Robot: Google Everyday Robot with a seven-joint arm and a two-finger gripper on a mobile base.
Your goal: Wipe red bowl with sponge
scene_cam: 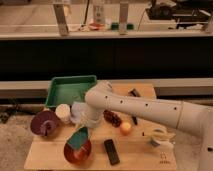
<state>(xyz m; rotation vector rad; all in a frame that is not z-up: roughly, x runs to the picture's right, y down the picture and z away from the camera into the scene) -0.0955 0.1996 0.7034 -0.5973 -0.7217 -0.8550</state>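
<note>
Jaws pinching top of sponge (79, 139), tilted, low end hanging over bowl (70, 156) at front-left of surface (47, 159). Gripper (83, 126) right over bowl. Purple dish (44, 122) + white cup (63, 112) just left, green tray (70, 90) behind, black remote (111, 151) beside bowl on rt.

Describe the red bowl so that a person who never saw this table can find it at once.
On the wooden table, look near the front edge, left of centre, under the gripper. The red bowl sits there, to the right of the purple dish and nearer the front. It alone is glossy orange-red and has a teal sponge held above it.
</note>
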